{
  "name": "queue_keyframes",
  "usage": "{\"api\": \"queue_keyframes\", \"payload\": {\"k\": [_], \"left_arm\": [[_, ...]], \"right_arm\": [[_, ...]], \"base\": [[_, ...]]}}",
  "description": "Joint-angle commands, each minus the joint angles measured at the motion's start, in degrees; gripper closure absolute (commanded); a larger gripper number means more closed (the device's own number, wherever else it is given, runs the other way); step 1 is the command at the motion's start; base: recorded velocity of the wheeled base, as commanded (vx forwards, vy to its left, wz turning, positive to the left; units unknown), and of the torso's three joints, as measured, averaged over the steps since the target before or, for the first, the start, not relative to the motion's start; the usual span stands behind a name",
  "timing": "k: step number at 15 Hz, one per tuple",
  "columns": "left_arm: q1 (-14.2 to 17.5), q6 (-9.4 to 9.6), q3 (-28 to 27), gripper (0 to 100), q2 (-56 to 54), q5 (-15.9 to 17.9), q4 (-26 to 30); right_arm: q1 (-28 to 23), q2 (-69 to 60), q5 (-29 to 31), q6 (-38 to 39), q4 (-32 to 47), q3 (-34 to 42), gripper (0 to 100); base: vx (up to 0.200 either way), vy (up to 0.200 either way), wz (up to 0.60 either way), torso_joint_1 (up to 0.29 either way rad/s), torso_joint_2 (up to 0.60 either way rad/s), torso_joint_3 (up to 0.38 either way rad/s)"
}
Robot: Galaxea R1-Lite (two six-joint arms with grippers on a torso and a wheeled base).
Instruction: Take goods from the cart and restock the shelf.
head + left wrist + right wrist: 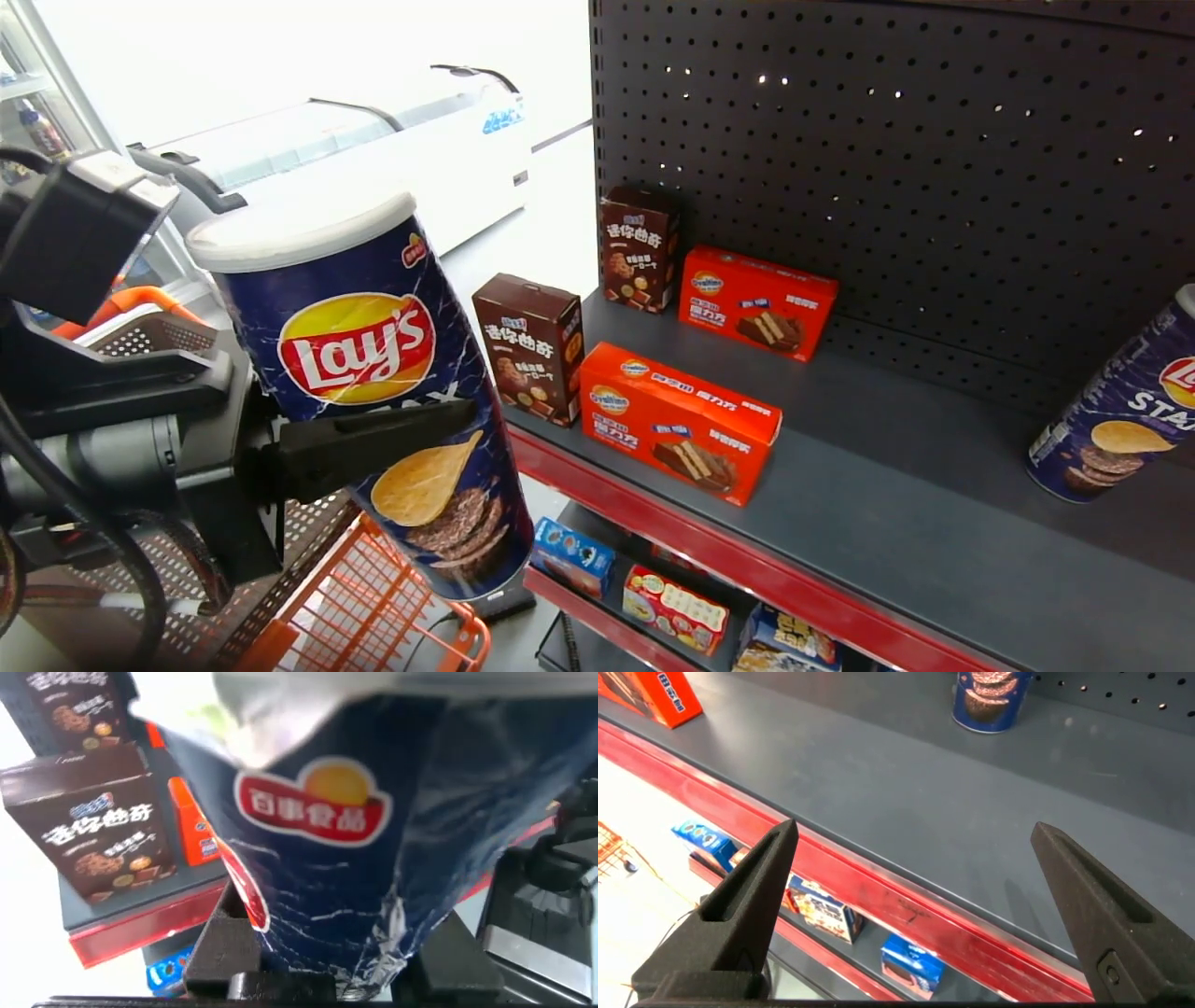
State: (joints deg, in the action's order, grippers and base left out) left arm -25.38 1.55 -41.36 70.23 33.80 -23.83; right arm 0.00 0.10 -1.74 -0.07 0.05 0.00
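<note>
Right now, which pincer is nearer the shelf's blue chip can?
Right. Right pincer hangs at the shelf front, facing the shelved blue can; left pincer grips another can by the cart.

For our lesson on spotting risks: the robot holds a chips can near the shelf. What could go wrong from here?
1. The chips can hangs tilted in the left gripper, so it may slip or twist, then topple when set down.
2. The brown box and orange box sit at the front of the shelf, nearest the can; swinging in could knock them off.
3. The right gripper hangs open over the bare shelf, possibly blocking the placing spot.
</note>
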Motion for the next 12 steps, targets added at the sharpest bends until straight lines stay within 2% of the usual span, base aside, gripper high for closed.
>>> {"api": "queue_keyframes", "payload": {"k": [1, 4, 12], "left_arm": [[-0.37, 0.03, -0.74, 100, 0.52, 0.74, 0.01], [-0.46, 0.03, -1.35, 100, 0.52, 2.23, 0.01], [-0.46, 0.03, -1.79, 100, 0.87, 2.32, 0.01]], "right_arm": [[0.00, 0.08, -0.01, -0.01, 0.04, 0.00, 0], [0.00, 0.08, -0.01, -0.01, 0.04, 0.00, 0], [0.00, 0.08, -0.01, -0.01, 0.04, 0.00, 0]], "base": [[0.000, 0.000, -0.60, 0.002, 0.01, 0.007], [0.000, 0.000, -0.60, -0.006, 0.00, 0.007], [0.000, 0.000, -0.60, 0.005, 0.00, 0.004]]}}
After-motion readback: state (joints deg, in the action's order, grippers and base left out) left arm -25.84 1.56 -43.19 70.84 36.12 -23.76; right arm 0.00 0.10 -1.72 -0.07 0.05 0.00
